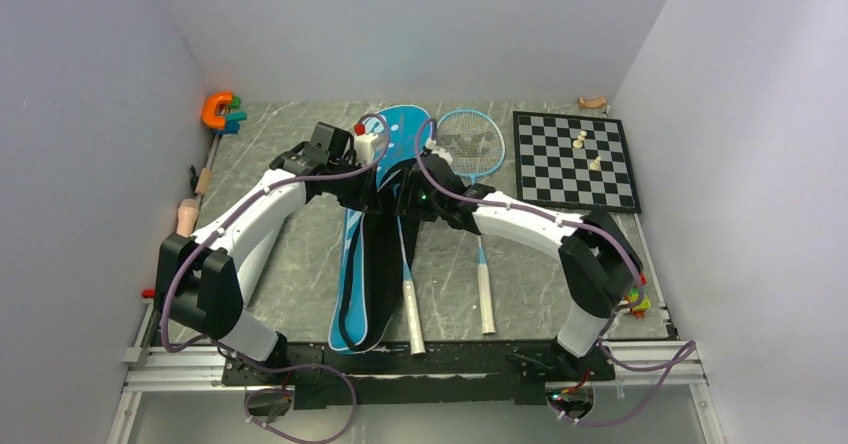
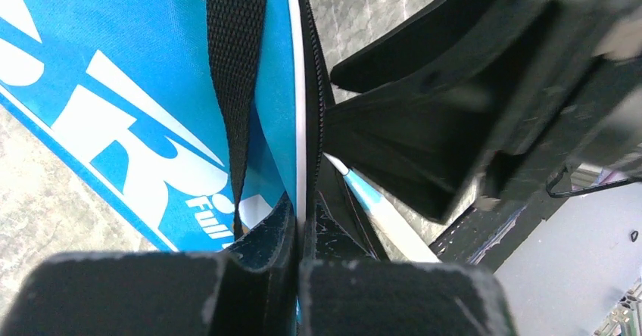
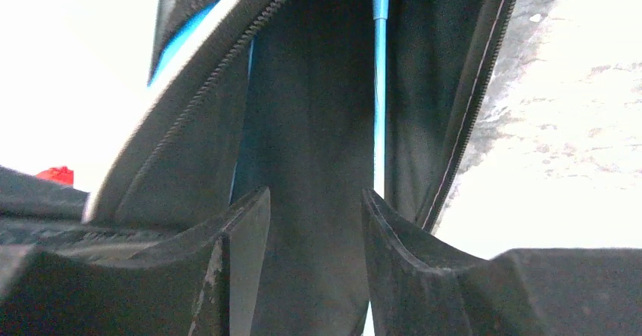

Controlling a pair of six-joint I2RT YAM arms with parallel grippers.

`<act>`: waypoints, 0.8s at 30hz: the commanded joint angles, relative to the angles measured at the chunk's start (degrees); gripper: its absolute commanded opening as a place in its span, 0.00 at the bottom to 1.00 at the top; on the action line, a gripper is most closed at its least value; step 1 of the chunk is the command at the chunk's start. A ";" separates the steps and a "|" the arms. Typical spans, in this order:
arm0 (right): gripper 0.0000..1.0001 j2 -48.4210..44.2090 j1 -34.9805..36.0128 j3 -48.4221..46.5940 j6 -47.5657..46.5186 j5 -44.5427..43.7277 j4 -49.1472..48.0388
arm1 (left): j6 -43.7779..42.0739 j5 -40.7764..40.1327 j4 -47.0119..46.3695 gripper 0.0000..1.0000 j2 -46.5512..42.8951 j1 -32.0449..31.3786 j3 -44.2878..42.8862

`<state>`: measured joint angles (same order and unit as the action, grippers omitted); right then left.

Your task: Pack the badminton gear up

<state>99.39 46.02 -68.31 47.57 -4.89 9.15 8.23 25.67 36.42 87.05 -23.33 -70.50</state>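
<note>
The blue "SPORT" bag (image 1: 405, 129) lies lengthwise mid-table, its side unzipped and black lining showing. One light-blue racket lies partly inside it, white handle (image 1: 413, 314) sticking out toward me. The second racket (image 1: 470, 142) lies on the table just right of the bag. My left gripper (image 1: 378, 201) is shut on the bag's white-piped zipper edge (image 2: 303, 215), next to the black strap (image 2: 235, 63). My right gripper (image 1: 408, 204) is open (image 3: 316, 200) over the black lining (image 3: 318, 109), beside the racket's blue shaft (image 3: 379, 86). A white tube lies at the left, partly under my left arm.
A black-and-white chessboard (image 1: 575, 159) with two small pale pieces lies at the back right. An orange clamp (image 1: 217, 109) sits at the back left corner. Small items (image 1: 635, 299) lie along the left edge (image 1: 187, 214) and by the right arm's base.
</note>
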 commanded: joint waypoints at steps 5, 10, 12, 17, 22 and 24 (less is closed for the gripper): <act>0.60 -12.91 -10.71 3.91 -3.24 2.35 -0.67 | 0.31 2.50 -2.96 0.00 -3.52 1.54 -0.67; 0.74 -12.16 -20.84 4.23 -10.27 -1.18 6.97 | 0.17 3.16 -2.36 0.00 -4.14 2.91 -1.26; 0.76 -10.23 -23.55 4.83 -12.26 -2.18 7.71 | 0.15 3.27 -2.25 0.00 -4.60 3.58 -1.37; 0.80 -3.27 -25.85 4.20 -15.15 -3.00 6.41 | 0.02 2.80 -2.26 0.00 -5.89 4.54 -0.86; 0.80 1.95 -25.81 4.17 -15.84 -1.94 4.52 | -0.15 2.32 -2.66 0.00 -6.61 4.78 -0.20; 0.78 2.91 -25.70 5.08 -15.59 -1.44 3.63 | -0.15 2.37 -2.66 0.00 -6.63 4.88 -0.17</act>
<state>101.47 20.05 -63.86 33.54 -6.79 14.76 8.21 26.13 36.71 83.33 -18.72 -70.41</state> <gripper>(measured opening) 0.793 0.034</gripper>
